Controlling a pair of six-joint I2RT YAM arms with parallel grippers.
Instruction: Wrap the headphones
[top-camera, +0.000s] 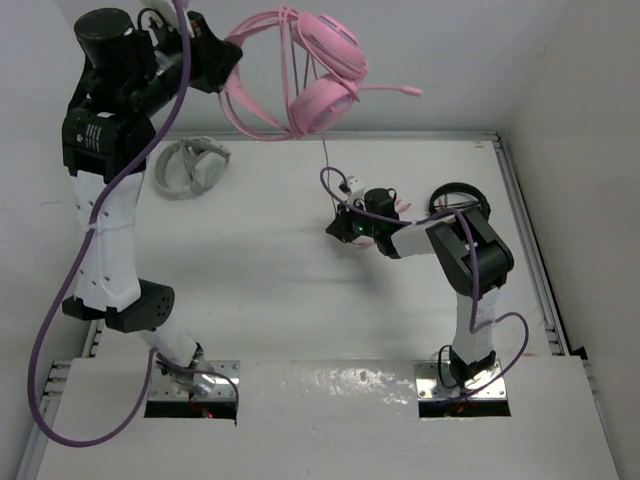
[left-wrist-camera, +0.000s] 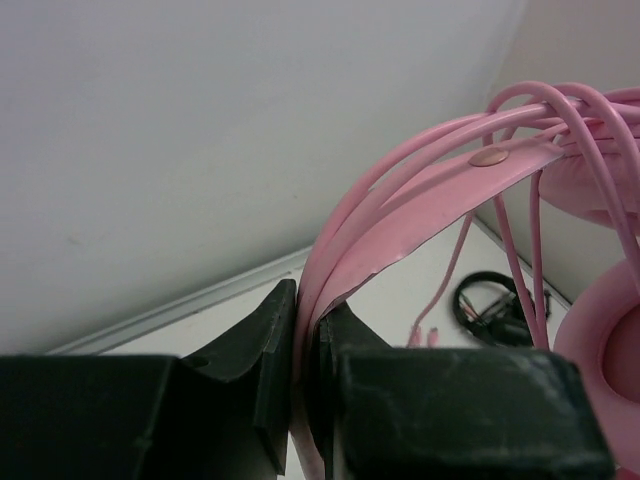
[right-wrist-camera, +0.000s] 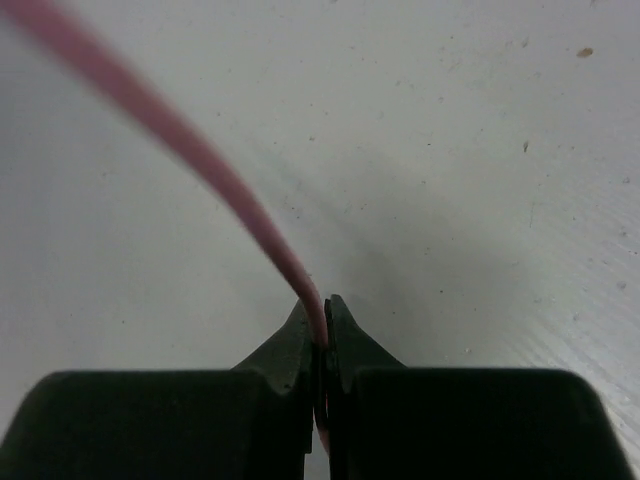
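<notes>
The pink headphones hang in the air at the back, with several turns of pink cable round the headband. My left gripper is shut on the headband, which runs up to the right between its jaws. The earcups show at the right edge of the left wrist view. A thin pink cable drops from the headphones to my right gripper, low over the table's middle. In the right wrist view the right gripper is shut on the cable.
Grey-white headphones lie on the table at the back left. Smaller black headphones lie behind my right arm; they also show in the left wrist view. White walls close the back and right sides.
</notes>
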